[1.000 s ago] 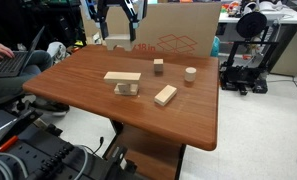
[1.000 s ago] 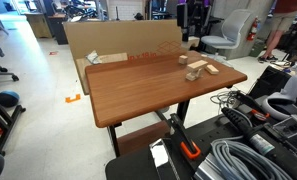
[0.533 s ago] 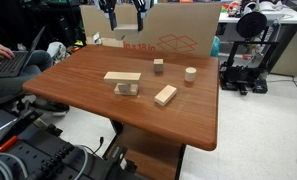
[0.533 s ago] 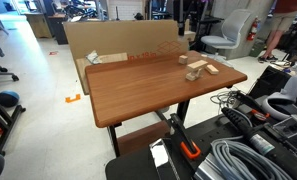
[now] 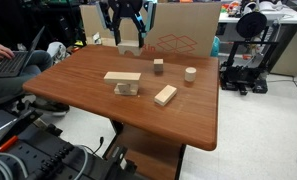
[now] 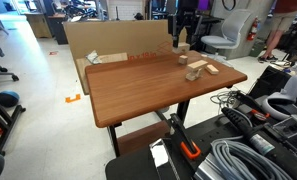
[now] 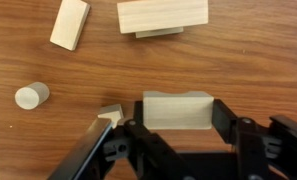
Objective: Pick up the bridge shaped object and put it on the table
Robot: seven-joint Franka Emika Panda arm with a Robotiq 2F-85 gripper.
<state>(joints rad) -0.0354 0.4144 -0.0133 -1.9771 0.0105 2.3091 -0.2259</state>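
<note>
My gripper [image 7: 176,128] is shut on the bridge shaped object [image 7: 176,110], a pale wooden block. One jaw presses on each short end. In both exterior views the gripper [image 5: 125,38] [image 6: 184,38] hangs over the far part of the reddish-brown table [image 5: 83,85] [image 6: 138,85], with the block [image 5: 125,46] [image 6: 184,46] well above the top. The block does not touch the wood.
On the table lie a flat plank [image 5: 122,76] on a small block [image 5: 127,88], a plain bar [image 5: 165,95], a small cube [image 5: 158,66] and a short cylinder [image 5: 190,73]. A cardboard box [image 5: 178,40] stands behind the far edge.
The gripper came down a little further along the far edge and over the table, with the block in it. The other pieces have not moved.
</note>
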